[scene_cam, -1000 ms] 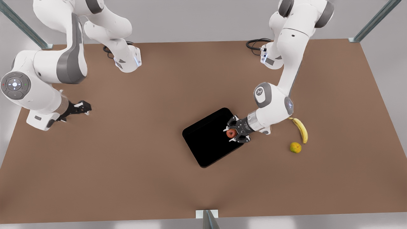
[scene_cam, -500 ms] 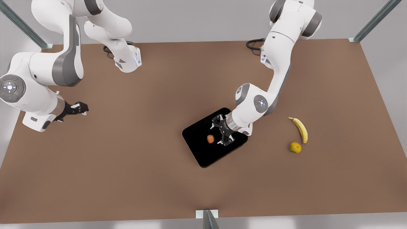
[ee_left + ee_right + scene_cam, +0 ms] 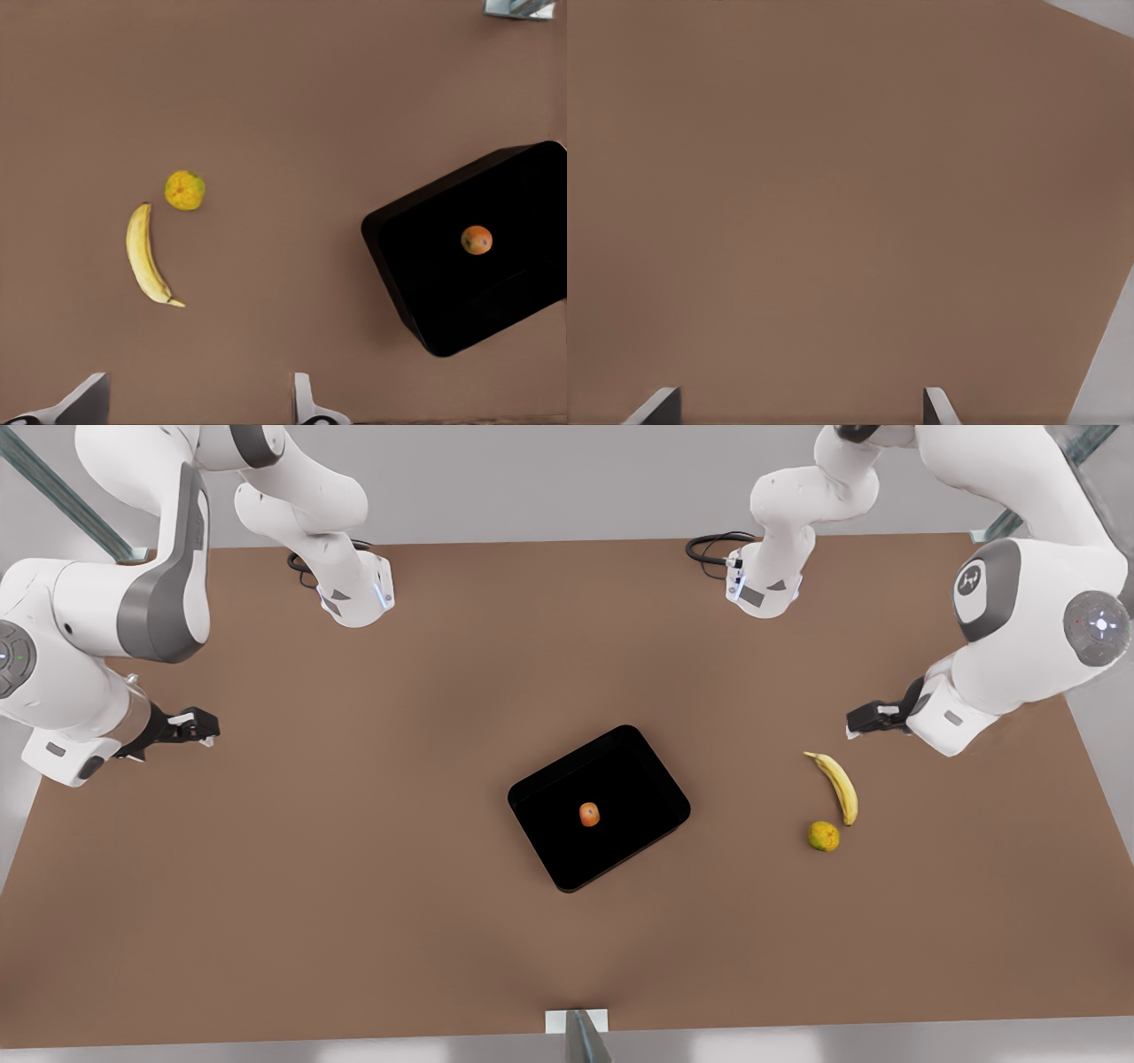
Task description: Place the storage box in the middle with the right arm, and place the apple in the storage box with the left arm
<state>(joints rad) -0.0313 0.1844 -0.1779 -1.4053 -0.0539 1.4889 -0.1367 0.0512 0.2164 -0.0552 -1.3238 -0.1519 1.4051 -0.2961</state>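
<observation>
The black storage box (image 3: pixel 638 779) lies tilted near the middle of the table, and the small red-orange apple (image 3: pixel 589 814) rests loose on its floor. Both appear in the left wrist view: the storage box (image 3: pixel 416 239) and the apple (image 3: pixel 477 240). My left gripper (image 3: pixel 861 720) hangs open at the front view's right, above the table just beyond the banana and well away from the box; its fingertips (image 3: pixel 306 405) stand wide apart with nothing between them. My right gripper (image 3: pixel 202 726) waits open at the front view's left, with its fingertips (image 3: pixel 660 403) over bare table.
A yellow banana (image 3: pixel 839 786) and a yellow-green round fruit (image 3: pixel 823 836) lie at the front view's right of the box, also seen as the banana (image 3: pixel 144 257) and the fruit (image 3: pixel 184 190). The table's edge (image 3: pixel 1107 354) runs near the right gripper.
The left gripper opened over the box and let the apple go. It then pulled back to the front view's right. The right arm drifted slightly toward the front view's left.
</observation>
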